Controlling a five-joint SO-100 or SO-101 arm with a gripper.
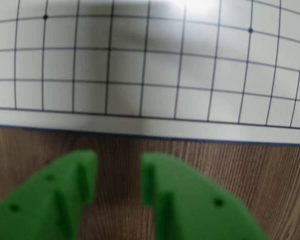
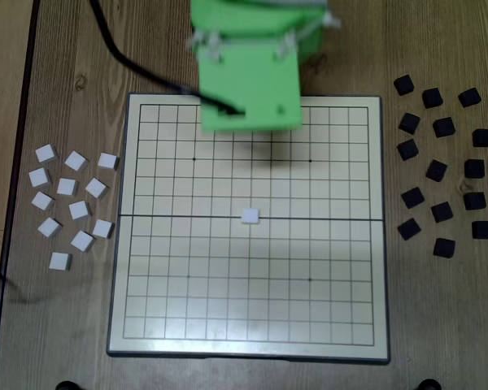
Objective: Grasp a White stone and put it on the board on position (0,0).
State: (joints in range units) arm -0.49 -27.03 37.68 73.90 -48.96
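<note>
Several white square stones [image 2: 71, 199] lie loose on the wooden table left of the board in the fixed view. The white gridded board [image 2: 248, 284] lies in the middle, and one white stone [image 2: 250, 215] sits on it at its centre. My green arm [image 2: 248, 77] reaches over the board's far edge and hides the fingers there. In the wrist view my green gripper [image 1: 119, 170] is open and empty, over bare wood just outside the board's edge [image 1: 150, 129]. No stone shows in the wrist view.
Several black stones [image 2: 441, 166] lie scattered on the table right of the board. A black cable [image 2: 138, 65] runs from the arm toward the top left. The table's left edge [image 2: 20, 162] is close to the white stones.
</note>
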